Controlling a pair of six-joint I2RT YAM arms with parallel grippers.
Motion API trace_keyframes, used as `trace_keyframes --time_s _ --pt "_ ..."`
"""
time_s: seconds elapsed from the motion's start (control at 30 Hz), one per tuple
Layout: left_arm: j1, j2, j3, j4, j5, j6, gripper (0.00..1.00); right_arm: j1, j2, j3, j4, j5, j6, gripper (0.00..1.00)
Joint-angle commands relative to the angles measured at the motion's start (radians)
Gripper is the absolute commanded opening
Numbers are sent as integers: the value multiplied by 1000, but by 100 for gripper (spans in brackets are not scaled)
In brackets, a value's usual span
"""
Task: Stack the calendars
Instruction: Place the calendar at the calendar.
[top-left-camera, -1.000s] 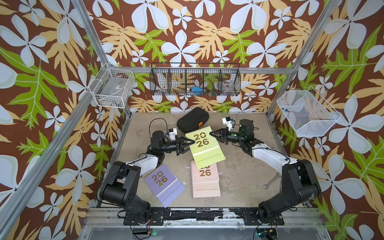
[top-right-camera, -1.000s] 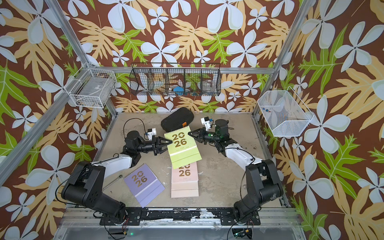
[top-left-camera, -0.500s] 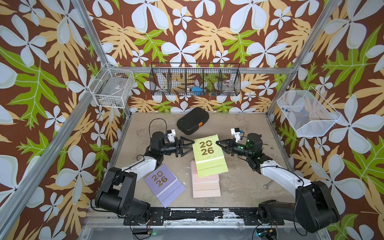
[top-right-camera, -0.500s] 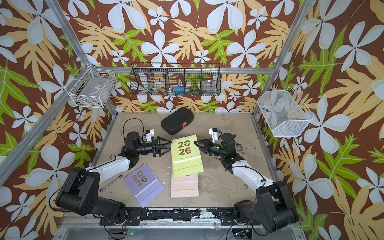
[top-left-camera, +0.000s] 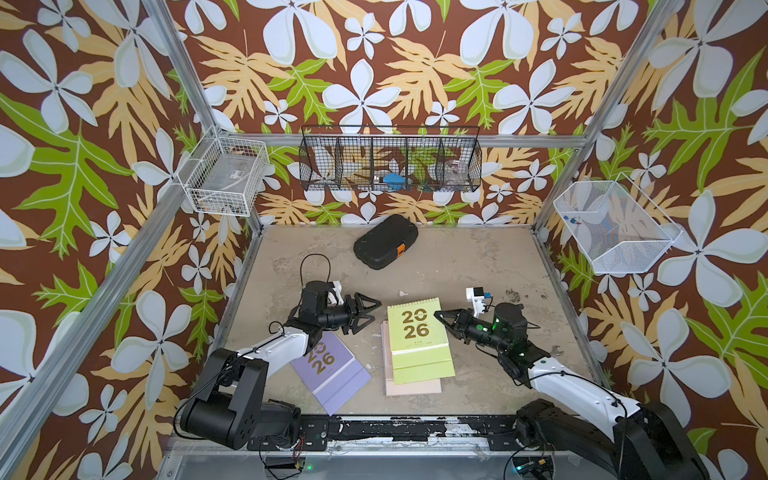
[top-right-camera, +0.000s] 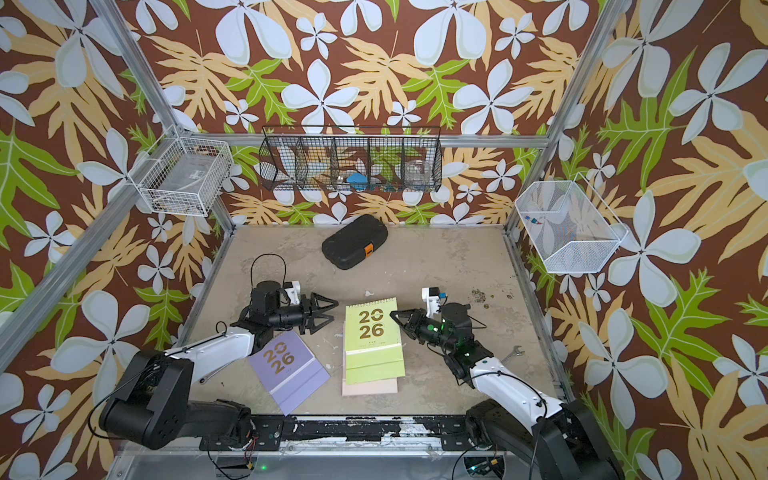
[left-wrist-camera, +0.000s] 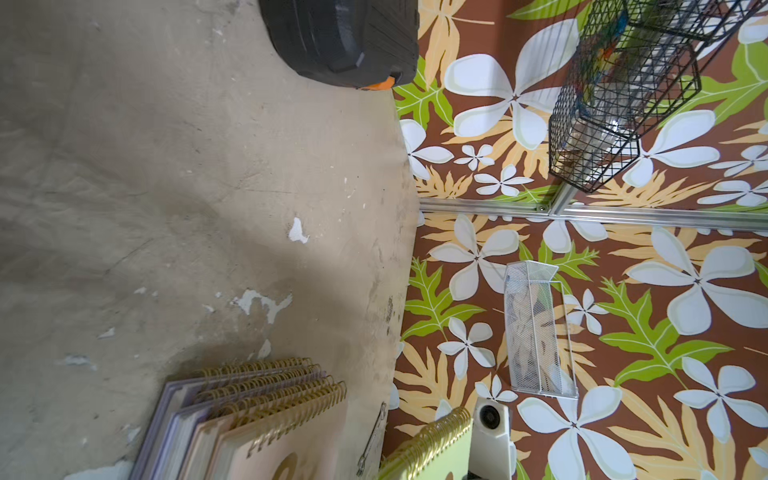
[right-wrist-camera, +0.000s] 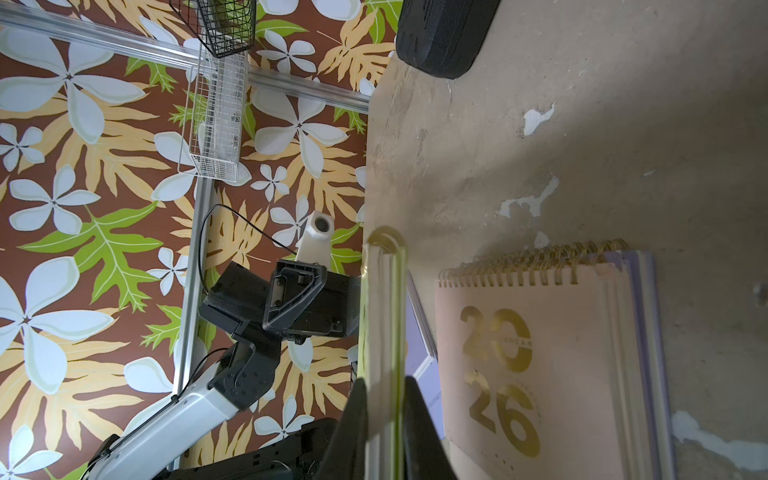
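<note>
The right tool (top-left-camera: 439, 316) is clenched on the edge of the lime calendar (top-left-camera: 417, 336), holding it over the stack (top-left-camera: 411, 386), which has pink on top and lilac beneath. The left tool (top-left-camera: 371, 314) hangs released nearby. One lilac calendar (top-left-camera: 332, 370) lies alone on the counter (top-left-camera: 457, 257), not yet stacked.

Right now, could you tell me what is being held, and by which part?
The right gripper pinches the green calendar by its side edge; left gripper holds nothing.
</note>
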Motion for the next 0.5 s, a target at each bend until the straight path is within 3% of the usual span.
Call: trace_keyframes --time_s 0.0,0.47 --pt "1 -9 -21 -3 -27 26 70 19 15 -12 126 59 20 5" --pt "2 52 -91 196 9 -80 72 43 110 -75 287 68 24 4"
